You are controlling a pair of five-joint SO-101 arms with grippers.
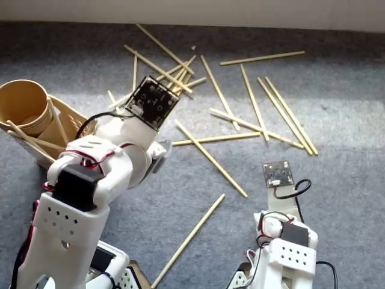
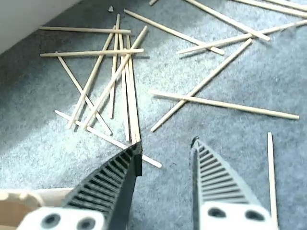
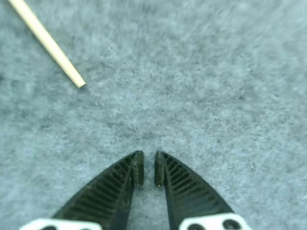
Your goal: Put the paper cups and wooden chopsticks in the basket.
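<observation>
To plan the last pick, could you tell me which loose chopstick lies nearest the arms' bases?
The lone chopstick lying diagonally at the bottom edge of the high view, touching no other stick; the other chopsticks lie farther off.

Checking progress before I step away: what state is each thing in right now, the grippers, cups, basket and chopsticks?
left gripper: open, empty, above loose chopsticks.
right gripper: shut, empty, over bare carpet.
paper cups: stacked in the basket.
basket: holds the cups and a few chopsticks.
loose chopsticks: scattered on the carpet, outside the basket.
</observation>
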